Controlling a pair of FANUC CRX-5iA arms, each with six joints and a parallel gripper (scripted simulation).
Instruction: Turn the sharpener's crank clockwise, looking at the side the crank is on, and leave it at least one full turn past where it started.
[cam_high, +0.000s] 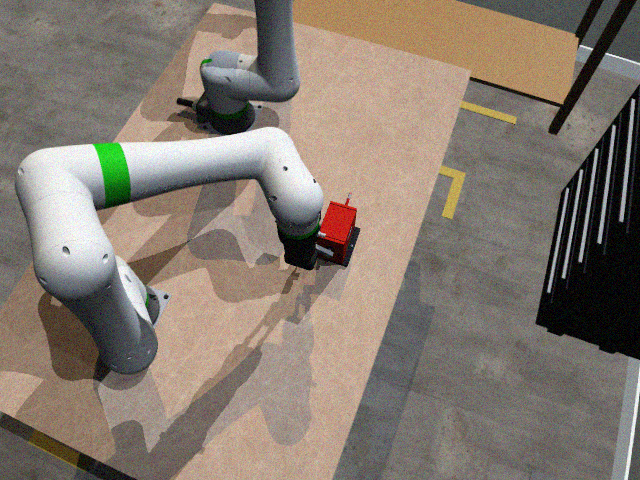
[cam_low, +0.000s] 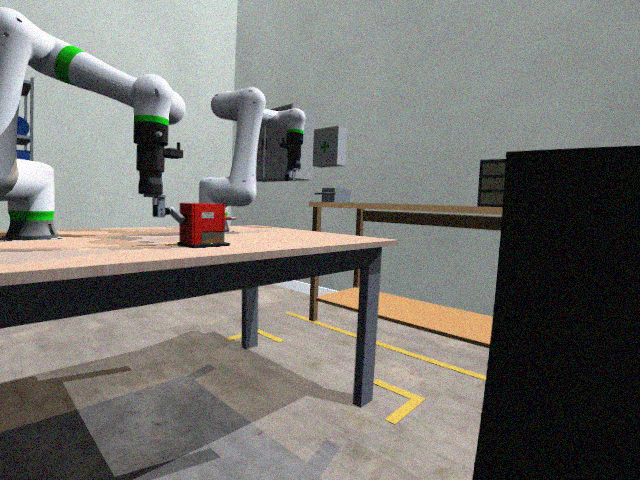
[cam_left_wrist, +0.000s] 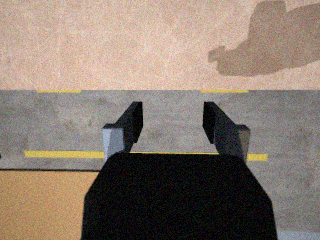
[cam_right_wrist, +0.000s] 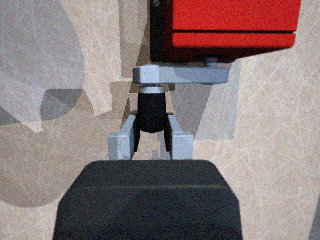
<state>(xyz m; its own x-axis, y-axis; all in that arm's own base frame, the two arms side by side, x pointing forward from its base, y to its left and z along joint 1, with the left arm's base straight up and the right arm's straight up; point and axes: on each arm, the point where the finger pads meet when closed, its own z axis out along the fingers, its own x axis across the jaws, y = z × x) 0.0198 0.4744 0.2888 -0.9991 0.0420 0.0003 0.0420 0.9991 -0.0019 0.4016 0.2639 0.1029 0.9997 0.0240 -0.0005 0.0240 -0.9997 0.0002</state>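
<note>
The red sharpener (cam_high: 338, 222) (cam_low: 199, 222) (cam_right_wrist: 235, 17) stands upright on its dark base on the table. Its grey crank arm (cam_low: 176, 214) (cam_right_wrist: 190, 75) reaches from the pivot toward the left of the right wrist view and slants upward in the exterior view. The crank's black handle (cam_right_wrist: 151, 107) points at my right gripper (cam_right_wrist: 152, 124) (cam_low: 159, 210), which is shut on it, one finger on each side. In the top view the right arm's wrist hides these fingers. My left gripper (cam_left_wrist: 172, 114) (cam_low: 294, 174) is open and empty, high up and away from the sharpener.
The wooden table (cam_high: 382, 129) (cam_low: 289, 240) carries both arm bases. The sharpener stands near its long edge. A thin rod (cam_high: 348, 198) sticks out of the side opposite the crank. A second bench (cam_low: 413, 207) and a black cabinet (cam_low: 563, 310) stand beyond the table.
</note>
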